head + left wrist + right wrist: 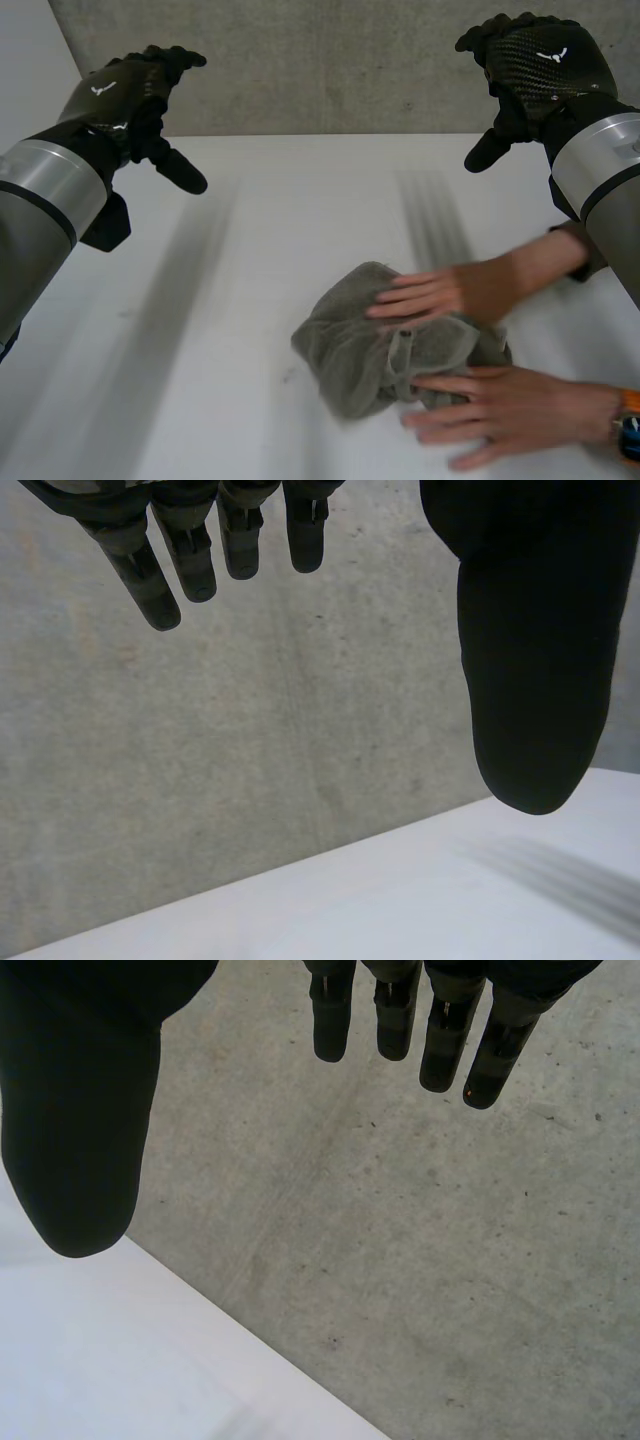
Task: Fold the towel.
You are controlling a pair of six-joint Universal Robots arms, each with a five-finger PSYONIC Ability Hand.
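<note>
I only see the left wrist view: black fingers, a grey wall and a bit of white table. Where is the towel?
Observer: The towel lies bunched up on the white table, nearer the right arm's side.
Operator: Is my robot holding it?
Observer: No. A person's hand lies on top of it, and the person's other hand is at its near edge.
Operator: What is the robot's other side doing?
Observer: The right hand is held up in the air, away from the towel, fingers relaxed and holding nothing.
</note>
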